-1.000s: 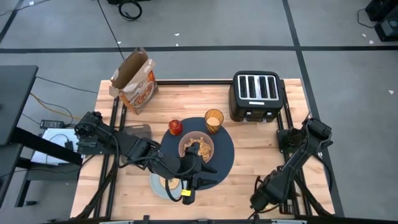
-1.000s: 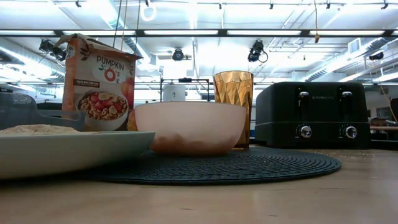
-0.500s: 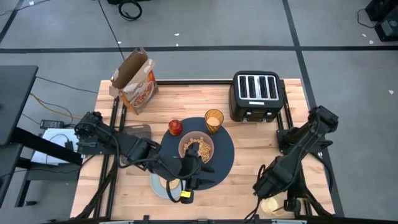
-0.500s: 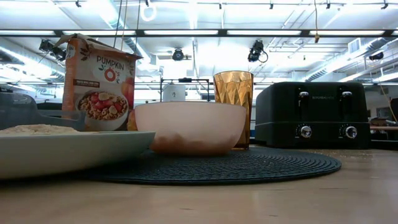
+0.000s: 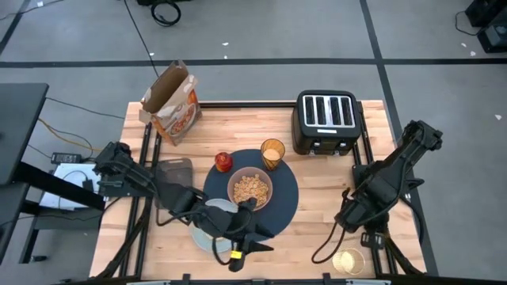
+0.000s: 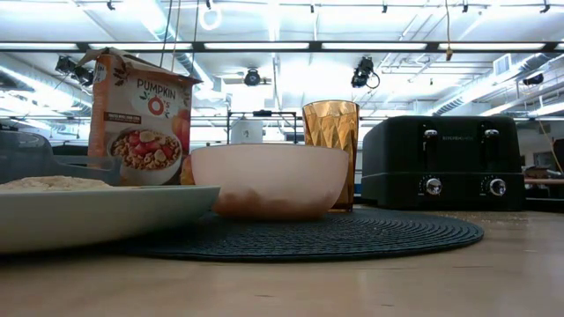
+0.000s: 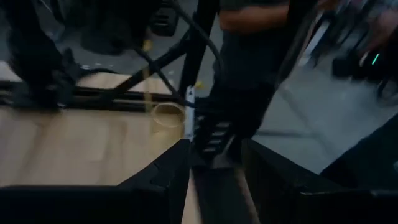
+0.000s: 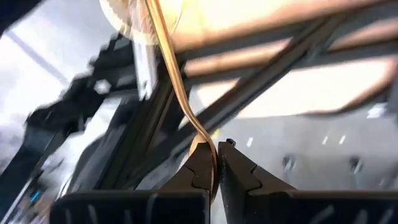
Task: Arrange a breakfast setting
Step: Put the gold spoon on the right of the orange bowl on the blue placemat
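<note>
Most of my setting is laid: bowl (image 5: 250, 188) of cereal and amber cup (image 5: 272, 152) on the navy placemat (image 5: 287, 198), apple (image 5: 223, 161) at its rim, plate (image 5: 201, 237) just beside it. The spoon (image 8: 176, 84) remains, pinched by its handle in my right gripper (image 8: 216, 167), over the table's right side. My left gripper (image 5: 247, 245) hovers at the near edge; I cannot tell its fingers.

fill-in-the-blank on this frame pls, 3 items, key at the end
1. The right gripper is shut on the ____.
2. The bowl sits on the navy ____.
3. The toaster has ____ slots.
4. Next to the apple, the amber ____ stands on the mat.

Missing words: spoon; placemat; four; cup
</note>
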`<state>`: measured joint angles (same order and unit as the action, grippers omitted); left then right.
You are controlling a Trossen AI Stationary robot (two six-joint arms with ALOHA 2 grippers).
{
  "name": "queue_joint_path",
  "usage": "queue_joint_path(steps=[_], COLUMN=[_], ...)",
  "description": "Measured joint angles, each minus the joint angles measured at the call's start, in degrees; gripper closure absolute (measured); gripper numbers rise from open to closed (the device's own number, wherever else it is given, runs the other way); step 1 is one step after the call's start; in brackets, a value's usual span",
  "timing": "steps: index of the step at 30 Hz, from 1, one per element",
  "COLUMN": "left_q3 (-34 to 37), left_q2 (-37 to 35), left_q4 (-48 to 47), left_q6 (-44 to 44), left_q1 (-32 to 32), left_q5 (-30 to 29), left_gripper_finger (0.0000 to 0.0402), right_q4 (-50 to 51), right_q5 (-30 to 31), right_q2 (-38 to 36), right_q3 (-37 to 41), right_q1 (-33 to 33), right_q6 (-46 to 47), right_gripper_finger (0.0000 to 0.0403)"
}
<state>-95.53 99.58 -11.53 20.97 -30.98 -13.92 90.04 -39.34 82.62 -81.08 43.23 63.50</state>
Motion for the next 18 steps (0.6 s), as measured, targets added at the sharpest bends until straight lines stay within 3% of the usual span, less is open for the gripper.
queue_joint_path(steps=[4,8,12,18], left_q3=[8.89,14.42,14.81,14.84], left_q2=[0.49,1.84,3.87,8.73], left_q4=[12.22,20.09,21.00,21.46], left_q6=[9.59,15.40,16.69,16.80], left_q1=[1.10,2.64,4.75,8.11], left_q5=[2.70,2.83,2.41,6.68], left_gripper_finger=[0.0224,0.0169,0.0120,0.0120], right_q4=[-0.01,-0.01,-0.13,-0.09], right_q5=[8.04,13.02,15.84,21.32], right_q2=[-0.59,1.34,4.43,8.70], right_q3=[0.00,0.00,-0.63,-6.57], right_q1=[-1.58,-4.22,-7.73,-14.08], right_q6=[-2.96,-9.33,-17.89,-29.31], right_gripper_finger=[0.0387,0.0387,0.0387,0.0387])
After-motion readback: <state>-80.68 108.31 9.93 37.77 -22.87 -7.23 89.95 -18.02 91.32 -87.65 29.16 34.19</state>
